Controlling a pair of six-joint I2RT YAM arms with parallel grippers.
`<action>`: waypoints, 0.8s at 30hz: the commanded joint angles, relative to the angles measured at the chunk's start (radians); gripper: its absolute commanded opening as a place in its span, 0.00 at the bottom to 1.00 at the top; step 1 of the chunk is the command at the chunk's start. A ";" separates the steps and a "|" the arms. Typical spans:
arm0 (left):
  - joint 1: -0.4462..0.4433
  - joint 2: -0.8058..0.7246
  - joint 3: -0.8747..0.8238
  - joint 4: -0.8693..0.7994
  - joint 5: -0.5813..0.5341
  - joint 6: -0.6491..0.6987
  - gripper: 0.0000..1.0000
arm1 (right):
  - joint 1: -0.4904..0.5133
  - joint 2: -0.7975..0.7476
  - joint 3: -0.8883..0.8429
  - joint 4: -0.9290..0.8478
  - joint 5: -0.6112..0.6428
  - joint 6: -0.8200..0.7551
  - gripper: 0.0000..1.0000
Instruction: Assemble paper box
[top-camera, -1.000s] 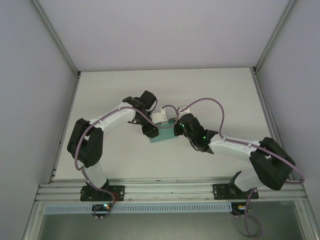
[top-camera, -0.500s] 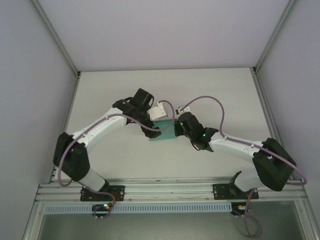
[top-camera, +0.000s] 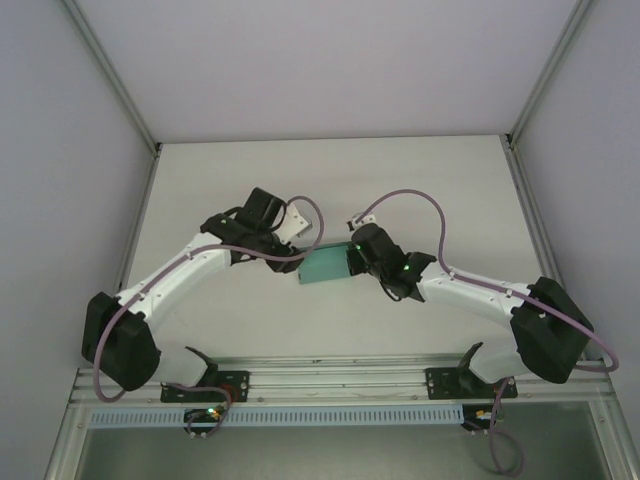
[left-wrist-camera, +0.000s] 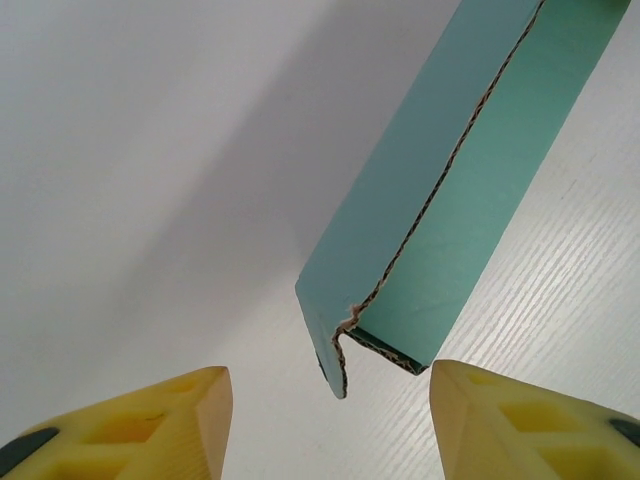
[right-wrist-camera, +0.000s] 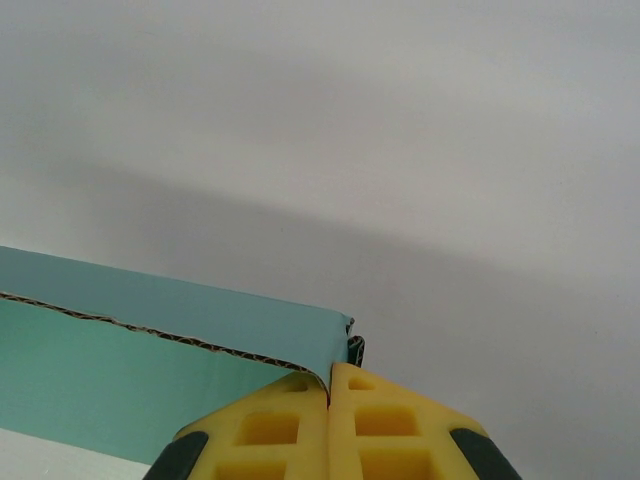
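Starting at the left, my left arm (top-camera: 180, 275) reaches up from the near edge toward the middle of the pale surface (top-camera: 230, 170), and its left pincer (top-camera: 298, 248) points at the left end of the paper box (top-camera: 322, 268). From the left wrist camera I see that pincer (left-wrist-camera: 328, 385) with its two yellow fingers (left-wrist-camera: 190, 415) spread well apart and nothing between them. The near corner of the box (left-wrist-camera: 450, 220) sits just ahead of the gap and touches neither finger. That end of the box is open, with a rough brown card edge running along the fold between two teal faces. In the overhead view the box appears close to the centre of the surface, tilted a little, with its left end nearer to me than its right. I cannot tell whether it rests flat or is raised slightly. Moving right, the right pincer (top-camera: 352, 262) meets the right end of the box. In the right wrist camera that pincer (right-wrist-camera: 328, 400) has its yellow fingers (right-wrist-camera: 270, 430) pressed together, and the thin upper edge of the box (right-wrist-camera: 150, 370) runs into the seam between them, so it grips the card there. The right arm (top-camera: 470, 295) trails back to its base at the near right, with a purple cable (top-camera: 420, 200) looping above it.
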 joint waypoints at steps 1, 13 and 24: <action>0.000 -0.007 0.002 -0.006 0.008 -0.053 0.48 | 0.019 0.028 -0.005 -0.131 -0.002 0.020 0.00; -0.026 0.035 -0.025 0.020 -0.027 -0.105 0.25 | 0.032 0.022 -0.029 -0.127 0.015 0.039 0.00; -0.059 0.024 -0.040 0.056 -0.052 -0.345 0.00 | 0.081 0.030 -0.013 -0.178 0.089 0.091 0.00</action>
